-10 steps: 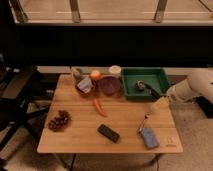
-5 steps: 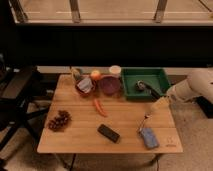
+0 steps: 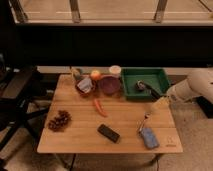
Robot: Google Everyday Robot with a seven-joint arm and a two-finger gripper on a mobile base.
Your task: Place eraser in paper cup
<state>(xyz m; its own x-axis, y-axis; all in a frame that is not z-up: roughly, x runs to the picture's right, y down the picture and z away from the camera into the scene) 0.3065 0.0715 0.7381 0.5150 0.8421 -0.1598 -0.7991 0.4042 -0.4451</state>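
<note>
**One second on, nothing has shifted**

Nothing on the table [image 3: 125, 114] has moved over the last second. The gripper [image 3: 141, 86] hangs at the same spot as before, well above the table just off the green tray's front-right corner, with the pale arm reaching in from the tray's right side. The eraser [image 3: 108, 133] lies flat where it was, well off the tray's front-right corner toward the near edge of the table. Nothing is touching it. The paper cup [image 3: 115, 70] stands upright just beside the tray's back-left corner, and the dark purple bowl [image 3: 109, 85] sits just in front of it.

For the task, this means the pick has not begun. As I judge it, the arm must first travel to the eraser.

Whether the gripper is wide or narrow, I cannot tell, because it reads as one dark shape. Whether it touches anything in the tray is equally unclear. The arm is cut off at the right edge, so the base is not visible, and nothing shows inside the cup.
</note>
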